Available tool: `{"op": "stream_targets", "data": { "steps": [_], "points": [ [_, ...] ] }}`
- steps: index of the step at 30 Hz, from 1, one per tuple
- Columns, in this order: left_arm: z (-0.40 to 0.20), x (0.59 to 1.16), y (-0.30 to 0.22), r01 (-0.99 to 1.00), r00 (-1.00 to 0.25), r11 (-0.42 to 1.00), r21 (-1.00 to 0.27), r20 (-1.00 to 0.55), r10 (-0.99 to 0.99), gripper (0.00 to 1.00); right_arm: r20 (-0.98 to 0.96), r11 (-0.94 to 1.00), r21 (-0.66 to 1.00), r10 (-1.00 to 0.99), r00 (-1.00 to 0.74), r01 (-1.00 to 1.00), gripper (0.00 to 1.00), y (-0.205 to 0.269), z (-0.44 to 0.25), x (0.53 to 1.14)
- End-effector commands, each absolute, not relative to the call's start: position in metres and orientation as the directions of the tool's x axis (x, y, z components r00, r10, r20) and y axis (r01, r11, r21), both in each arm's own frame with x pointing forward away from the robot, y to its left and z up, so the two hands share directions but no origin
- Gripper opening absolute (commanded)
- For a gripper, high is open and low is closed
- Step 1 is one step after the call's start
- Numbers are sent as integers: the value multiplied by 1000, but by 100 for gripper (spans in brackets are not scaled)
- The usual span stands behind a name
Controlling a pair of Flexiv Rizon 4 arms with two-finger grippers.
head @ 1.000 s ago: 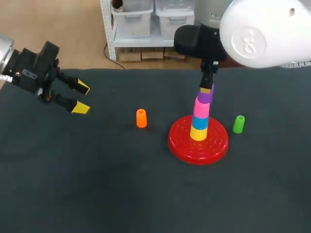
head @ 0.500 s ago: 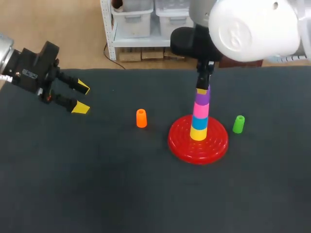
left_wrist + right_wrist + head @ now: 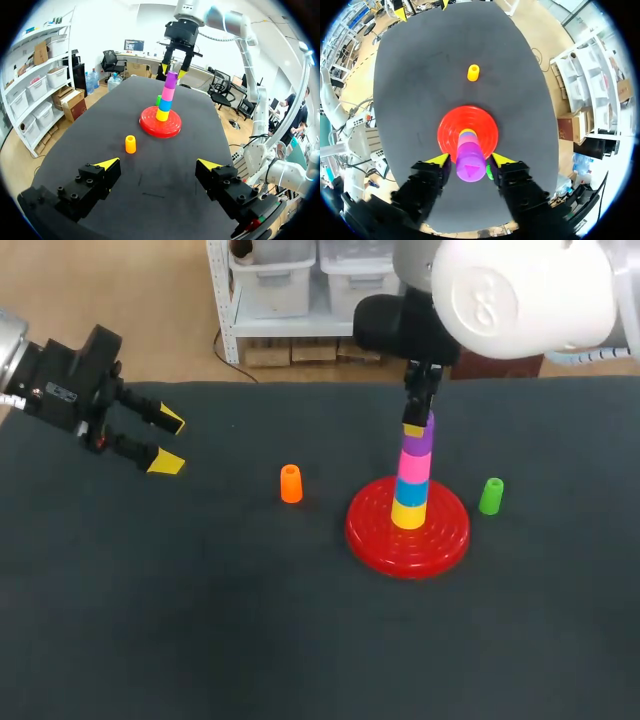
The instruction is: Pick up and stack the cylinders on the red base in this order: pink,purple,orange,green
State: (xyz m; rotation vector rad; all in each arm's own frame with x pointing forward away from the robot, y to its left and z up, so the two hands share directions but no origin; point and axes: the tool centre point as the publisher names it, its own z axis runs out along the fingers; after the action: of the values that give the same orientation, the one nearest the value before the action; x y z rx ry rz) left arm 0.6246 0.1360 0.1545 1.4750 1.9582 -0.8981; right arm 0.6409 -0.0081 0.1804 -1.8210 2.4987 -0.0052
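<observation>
The right claw [image 3: 470,159] is open just wider than the purple cylinder [image 3: 417,443], its 2 yellow tips flanking the cylinder's top, right of centre in the head view. That cylinder caps a pink, blue and yellow stack on the red base [image 3: 445,540]. On the dark surface [image 3: 200,620], the orange cylinder [image 3: 290,483] stands left of the base and the green cylinder [image 3: 490,496] just right of it, while the left claw [image 3: 168,443] hangs wide open and empty at upper left.

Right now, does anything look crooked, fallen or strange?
Nothing lies toppled. The stack on the red base stands upright, purple cylinder on top; orange cylinder and green cylinder stand upright. One surprise: a yellow cylinder and blue cylinder sit under the pink cylinder.
</observation>
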Motion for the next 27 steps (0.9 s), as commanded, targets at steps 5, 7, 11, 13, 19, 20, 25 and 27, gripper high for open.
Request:
{"op": "stream_targets", "data": {
  "steps": [5,7,11,13,19,20,25,27],
  "points": [
    [153,624,137,964,-266,184,-193,-744,614,100,-77,283,-125,-958,-275,-951,100,2,219,636],
    [153,624,137,964,-266,184,-193,-744,614,100,-72,264,-133,-964,-256,-955,100,14,221,646],
    [153,624,137,964,-266,184,-193,-744,614,100,-80,218,-93,-974,-211,-971,100,44,210,669],
    [153,624,137,964,-266,184,-193,-744,614,100,-76,193,-66,-979,-188,-979,100,61,199,680],
    [153,624,137,964,-266,184,-193,-744,614,100,-99,137,36,-985,-140,-990,100,107,159,708],
    [153,624,137,964,-266,184,-193,-744,614,100,-87,127,43,-988,-130,-991,100,112,152,711],
    [153,624,137,964,-266,184,-193,-744,614,100,-55,101,84,-993,-106,-991,100,137,117,722],
    [153,624,137,964,-266,184,-193,-744,614,100,-36,89,75,-995,-92,-993,100,145,103,720]
  ]
}}
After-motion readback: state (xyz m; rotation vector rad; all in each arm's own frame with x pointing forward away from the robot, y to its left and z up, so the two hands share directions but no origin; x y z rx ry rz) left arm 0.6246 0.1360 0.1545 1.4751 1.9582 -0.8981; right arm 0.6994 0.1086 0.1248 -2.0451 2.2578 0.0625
